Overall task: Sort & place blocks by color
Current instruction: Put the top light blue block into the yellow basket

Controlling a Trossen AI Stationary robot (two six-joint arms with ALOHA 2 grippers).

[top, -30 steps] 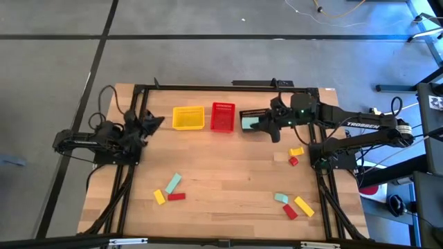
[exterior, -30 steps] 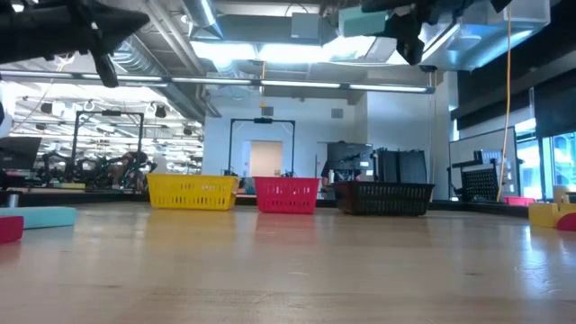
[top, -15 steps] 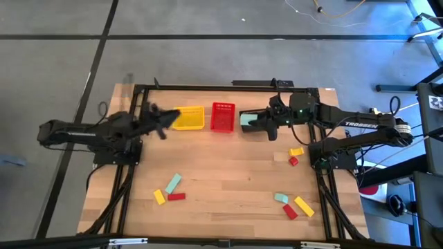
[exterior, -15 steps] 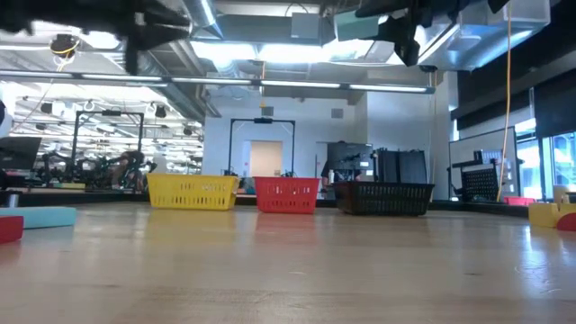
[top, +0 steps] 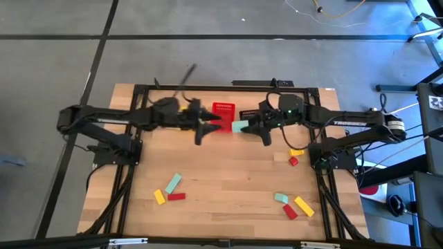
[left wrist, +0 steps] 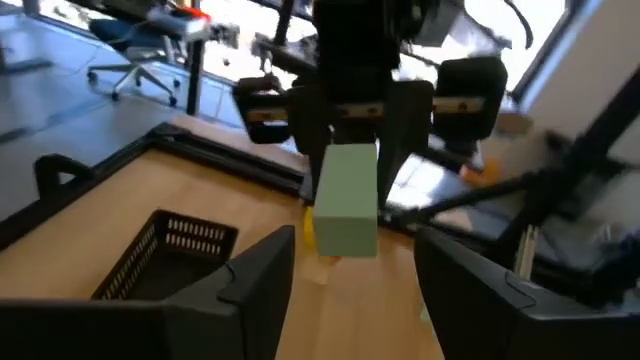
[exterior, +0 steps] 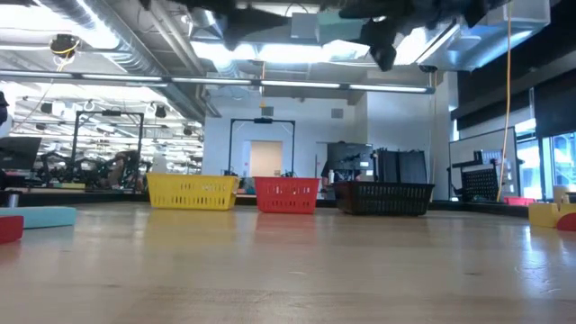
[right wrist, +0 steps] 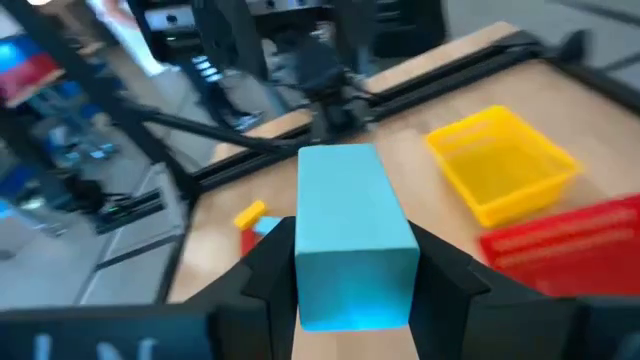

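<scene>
One teal block point(top: 240, 126) is clamped in the right hand point(top: 246, 126), raised near the worktop's point(top: 228, 180) rear edge beside the red basket point(top: 223, 111). The left hand point(top: 216, 124) faces it, fingers spread. Sorting appears barely begun: the other blocks point(top: 168, 189) lie loose near both front corners and farther back by the right edge.

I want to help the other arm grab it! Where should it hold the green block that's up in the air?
Probably the free end. The right gripper is shut on the far end of the teal block, and the near end sticks out toward the open left gripper. Coming straight on, its fingers could close across the two flat sides.
</scene>
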